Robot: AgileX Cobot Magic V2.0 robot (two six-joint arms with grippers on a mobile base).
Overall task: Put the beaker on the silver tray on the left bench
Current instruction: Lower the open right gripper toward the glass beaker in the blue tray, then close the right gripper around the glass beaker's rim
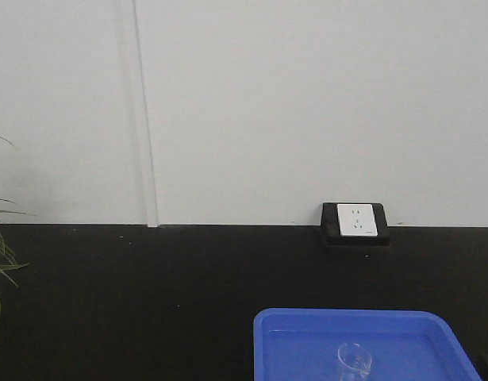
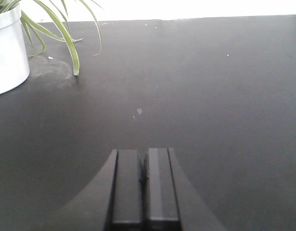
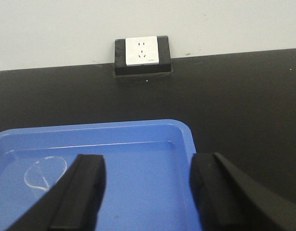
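The beaker [image 3: 44,172] stands upright in the blue tray [image 3: 184,132] at lower left, just left of the released right hand [image 3: 147,192], the nearer one. The left hand [image 2: 143,185] is clenched on nothing.

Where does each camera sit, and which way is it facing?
Front: faces the wall over the bench, seeing tray, beaker, socket; a bit of the right gripper at the lower right edge.
Left wrist: behind the shut left hand, looking across bench to a plant.
Right wrist: behind the open right hand, above the tray, facing the socket.
Shared: front and right wrist both show tray, beaker and socket.
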